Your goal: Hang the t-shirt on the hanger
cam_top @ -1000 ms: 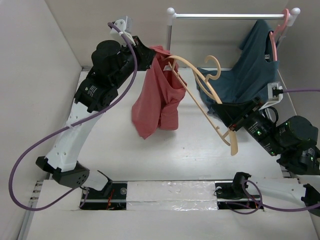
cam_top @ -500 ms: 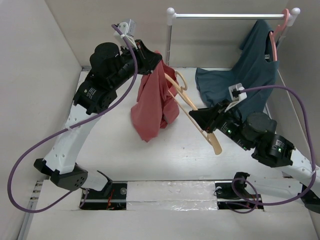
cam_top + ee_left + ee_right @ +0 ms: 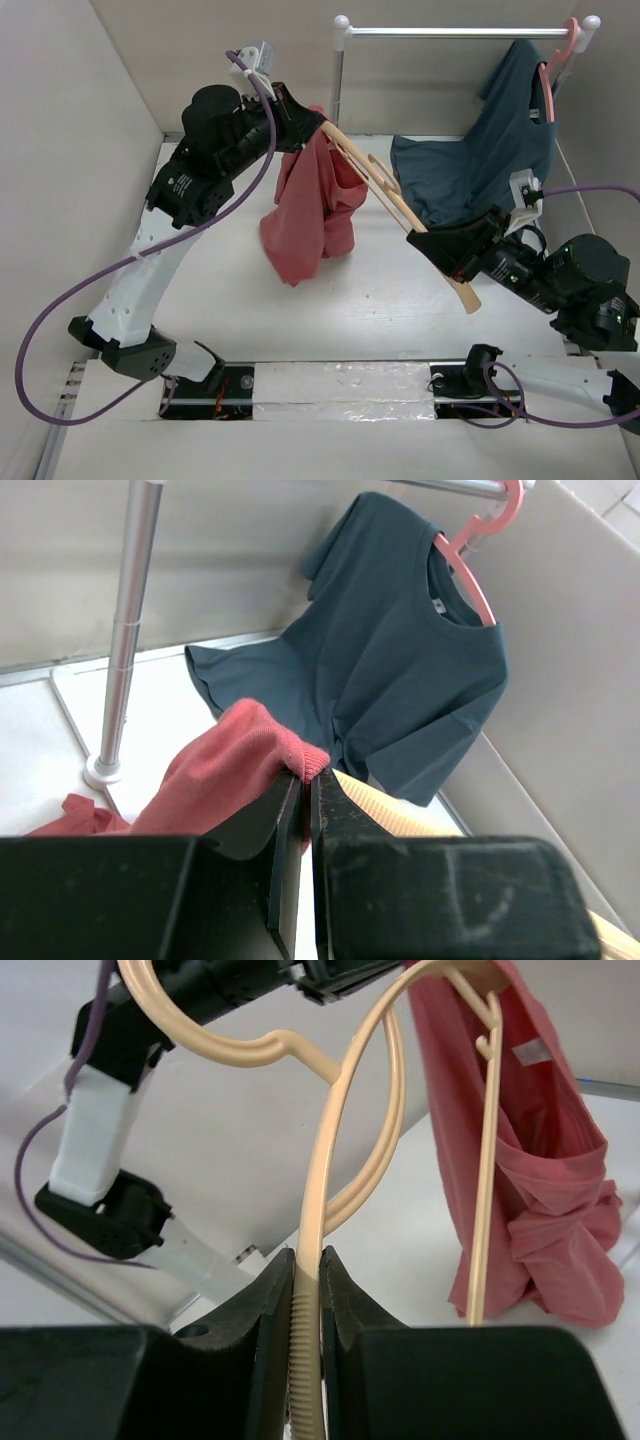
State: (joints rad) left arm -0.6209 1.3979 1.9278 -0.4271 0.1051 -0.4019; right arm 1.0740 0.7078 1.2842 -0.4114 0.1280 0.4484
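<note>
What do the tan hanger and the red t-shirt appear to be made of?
Tan hanger: smooth, matte and evenly tan, with thin curved arms and fine ribbing on one stretch. No grain shows, so it could be moulded plastic or finished wood; hard to tell. Red t-shirt: soft, matte knit fabric, probably cotton jersey. It hangs in limp folds and bunches easily.

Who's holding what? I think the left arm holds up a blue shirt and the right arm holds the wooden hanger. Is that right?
Almost. The left tool pinches a red shirt, not a blue one, as the left wrist view shows. The blue shirt hangs on the pink hanger behind. The right tool does hold the wooden hanger.
</note>
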